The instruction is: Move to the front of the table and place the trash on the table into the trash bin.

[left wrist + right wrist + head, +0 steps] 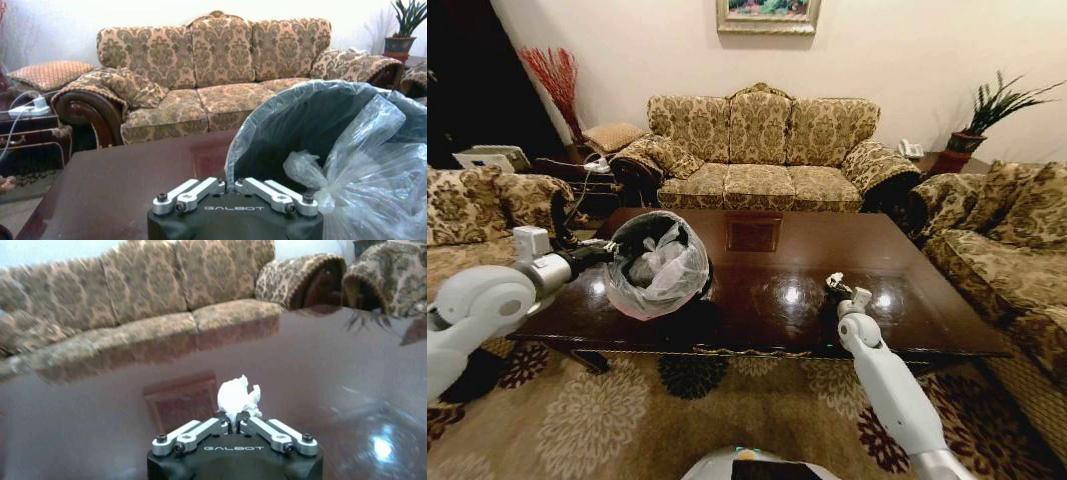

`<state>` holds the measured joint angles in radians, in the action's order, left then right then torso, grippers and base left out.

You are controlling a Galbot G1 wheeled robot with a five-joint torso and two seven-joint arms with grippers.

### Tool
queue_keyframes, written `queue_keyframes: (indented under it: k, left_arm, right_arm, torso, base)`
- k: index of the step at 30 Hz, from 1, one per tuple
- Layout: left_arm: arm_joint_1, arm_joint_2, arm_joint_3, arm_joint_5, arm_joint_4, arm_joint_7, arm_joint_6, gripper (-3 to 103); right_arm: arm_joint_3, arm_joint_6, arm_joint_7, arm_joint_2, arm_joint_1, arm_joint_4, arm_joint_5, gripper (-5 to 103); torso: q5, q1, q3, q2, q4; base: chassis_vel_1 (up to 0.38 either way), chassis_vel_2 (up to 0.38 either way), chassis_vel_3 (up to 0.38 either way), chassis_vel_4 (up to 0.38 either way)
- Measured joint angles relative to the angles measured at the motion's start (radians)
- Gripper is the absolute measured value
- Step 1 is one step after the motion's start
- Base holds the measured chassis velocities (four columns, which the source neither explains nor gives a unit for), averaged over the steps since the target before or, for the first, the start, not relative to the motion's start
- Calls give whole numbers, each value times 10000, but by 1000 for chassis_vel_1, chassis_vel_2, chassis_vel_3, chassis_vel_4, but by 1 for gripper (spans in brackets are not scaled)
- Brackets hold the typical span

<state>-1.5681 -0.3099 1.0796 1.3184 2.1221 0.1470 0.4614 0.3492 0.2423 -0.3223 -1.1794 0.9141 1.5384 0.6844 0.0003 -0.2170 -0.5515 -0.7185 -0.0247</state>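
Note:
The black trash bin (pixel 659 265) with its translucent liner hangs tilted over the left part of the dark glossy table (pixel 907 290), mouth facing me. My left gripper (pixel 607 250) is shut on its rim. In the left wrist view the gripper (pixel 232 182) is clamped at the edge of the trash bin (pixel 313 125), and liner plastic (pixel 373 170) bulges beside it. Crumpled pale plastic (pixel 662 262) shows inside the bin. My right gripper (pixel 835 285) hovers low over the table's front middle. In the right wrist view that gripper (pixel 233 419) is shut on a small white paper ball (pixel 238 396).
A patterned three-seat sofa (pixel 762 150) stands behind the table, with matching sofas at the left (pixel 477 205) and right (pixel 1012 230). A side table with a power strip (pixel 592 165) sits back left and a potted plant (pixel 987 115) back right. Patterned carpet (pixel 627 420) lies before the table.

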Motion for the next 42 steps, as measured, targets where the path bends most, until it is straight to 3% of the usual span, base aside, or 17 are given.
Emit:
queue_keyframes:
  k: [5,7,8,12,13,15,20,27,34,37,42]
  left_arm:
    - [-8,-13,-9,-27,11,-13,0,2]
    - [-10,25,-94,-51,58,-71,0,2]
    - [-10,25,-94,-51,58,-71,0,2]
    - [-99,102,-303,-158,327,-186,0,2]
    - [-99,102,-303,-158,327,-186,0,2]
    - [-193,170,-361,-187,519,-298,15,2]
    - [-282,448,-364,-177,1048,-579,104,2]
    - [-272,609,-303,119,1702,-661,136,2]
    - [-243,450,-98,776,2098,-499,244,2]
    - [-238,435,-93,806,2167,-422,252,2]
    - [-243,428,-92,967,2257,-396,275,2]
  right_arm:
    - [-11,-315,146,188,238,1742,1296,1]
    - [-169,-191,313,421,235,3608,2616,1]
    - [-169,-191,313,421,235,3608,2616,1]
    - [-774,-74,1253,971,-521,6022,4781,1]
    - [-774,-74,1253,971,-521,6022,4781,1]
    - [-1230,165,1998,1317,-1247,6918,6633,1]
    - [-2218,544,2729,1703,-2525,7463,8676,1]
    - [-3668,969,2442,1665,-3641,7397,9460,1]
    - [-4281,1577,2570,1753,-3471,7049,8565,-2]
    - [-4473,1601,2591,1744,-3380,6777,8064,14]
    - [-4530,1567,2708,1705,-3230,6587,7767,30]
  torso:
    - [0,0,0,0,1]
    - [-5,0,1,-1,0]
    - [-5,0,1,-1,0]
    - [-1,2,3,-1,-1]
    - [-1,2,3,-1,-1]
    - [-2,1,1,-1,0]
    - [-2,1,2,-1,0]
    - [-1,-1,0,-1,-1]
    - [1,1,1,-1,0]
    - [0,0,0,0,0]
    - [-3,0,0,-1,-1]
  base:
    - [0,0,0,0]
    - [0,0,0,0]
    - [0,0,0,0]
    - [0,0,0,0]
    - [0,0,0,0]
    - [0,0,0,0]
    - [0,0,0,0]
    - [0,0,0,0]
    - [0,0,0,0]
    - [0,0,0,0]
    - [0,0,0,0]
